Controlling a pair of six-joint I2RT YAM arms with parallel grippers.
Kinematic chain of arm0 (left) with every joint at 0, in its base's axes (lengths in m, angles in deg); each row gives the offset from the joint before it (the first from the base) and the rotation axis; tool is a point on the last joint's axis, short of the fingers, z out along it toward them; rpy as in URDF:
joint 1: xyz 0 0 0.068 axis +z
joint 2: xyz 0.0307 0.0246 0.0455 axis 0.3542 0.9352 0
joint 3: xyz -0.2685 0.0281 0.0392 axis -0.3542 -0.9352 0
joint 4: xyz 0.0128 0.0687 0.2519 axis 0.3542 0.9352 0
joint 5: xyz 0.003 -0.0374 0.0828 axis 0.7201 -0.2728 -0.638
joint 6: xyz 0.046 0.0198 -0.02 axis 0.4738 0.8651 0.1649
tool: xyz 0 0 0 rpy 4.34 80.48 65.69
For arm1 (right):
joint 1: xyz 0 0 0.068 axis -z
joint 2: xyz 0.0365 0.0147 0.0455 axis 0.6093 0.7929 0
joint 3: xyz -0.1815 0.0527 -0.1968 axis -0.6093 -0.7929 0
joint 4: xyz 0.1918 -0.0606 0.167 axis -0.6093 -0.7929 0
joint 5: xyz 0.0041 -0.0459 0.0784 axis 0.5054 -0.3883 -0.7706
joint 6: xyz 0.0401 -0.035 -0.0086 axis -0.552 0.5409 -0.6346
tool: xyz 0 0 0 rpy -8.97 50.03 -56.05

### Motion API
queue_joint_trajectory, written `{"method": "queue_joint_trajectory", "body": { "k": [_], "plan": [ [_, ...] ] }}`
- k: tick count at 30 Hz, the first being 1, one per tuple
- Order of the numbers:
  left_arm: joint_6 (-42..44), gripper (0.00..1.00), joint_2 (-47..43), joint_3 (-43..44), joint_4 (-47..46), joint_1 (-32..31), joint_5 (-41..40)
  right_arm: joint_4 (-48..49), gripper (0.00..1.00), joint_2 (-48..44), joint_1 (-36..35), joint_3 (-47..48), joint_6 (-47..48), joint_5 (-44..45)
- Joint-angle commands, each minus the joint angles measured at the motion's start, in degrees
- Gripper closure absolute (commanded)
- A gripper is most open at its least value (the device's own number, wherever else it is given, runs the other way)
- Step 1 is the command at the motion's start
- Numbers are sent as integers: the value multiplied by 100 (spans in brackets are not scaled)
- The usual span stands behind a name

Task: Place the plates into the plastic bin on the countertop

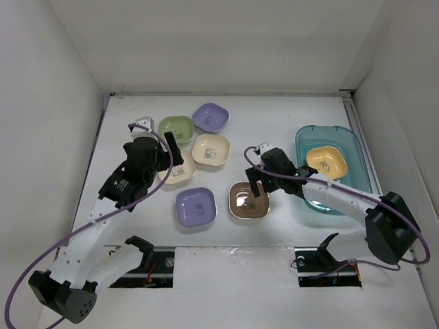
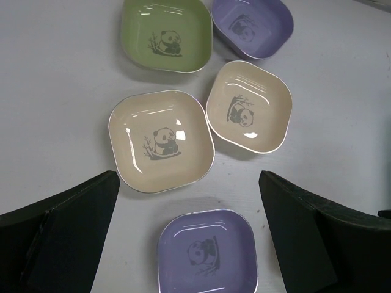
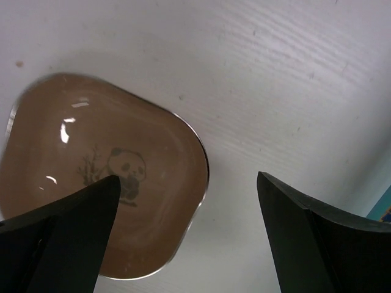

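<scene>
The right gripper (image 3: 186,180) hangs low over the edge of the brown plate (image 3: 104,174), its fingers wide apart with nothing between them. The likeliest trouble is the pinch itself. The plate is shallow and glossy with a low rounded rim, so a finger landing beside the rim instead of over it would probably push the plate across the countertop (image 1: 274,123) or tip it up. A thin bite could also let it slip on the way over. The plastic bin (image 1: 357,147) sits to the right and already holds the yellow plate (image 1: 326,161). A plate let go from too high, or over the bin wall, could land tilted on the yellow one or catch on the rim. The left gripper (image 2: 188,177) is also spread open and empty, above the near cream plate (image 2: 162,140). That plate lies just beside the second cream plate (image 2: 249,105), so close that a finger coming down between them would likely knock its neighbour. The green plate (image 2: 166,33) and the far lavender plate (image 2: 252,24) lie just beyond, and the near lavender plate (image 2: 208,253) sits nearer the front edge. This leaves little free room on any side but the left. Nothing stands between the brown plate and the bin.
</scene>
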Motion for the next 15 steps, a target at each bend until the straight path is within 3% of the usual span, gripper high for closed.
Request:
{"method": "queue_joint_trajectory", "body": {
  "k": [1, 4, 8, 9, 12, 15],
  "plan": [
    [-45, 0, -16, 14, -52, 20, -87, 165, 1, -131, -66, -390, -191, 238],
    [-45, 0, -16, 14, -52, 20, -35, 235, 6, -131, -119, -688, -262, 238],
    [-45, 0, -69, 14, -52, 20, -35, 446, 24, -192, -171, -988, -463, 176],
    [-45, 0, -69, 14, -52, 20, -35, 517, 48, -193, -171, -988, -464, 176],
    [-106, 0, -8, 67, 80, 20, -272, 570, 86, -193, -102, -1050, -464, 176],
    [-106, 0, 45, 67, 133, 20, -325, 570, 100, -141, 144, -831, -394, 124]
  ]
}}
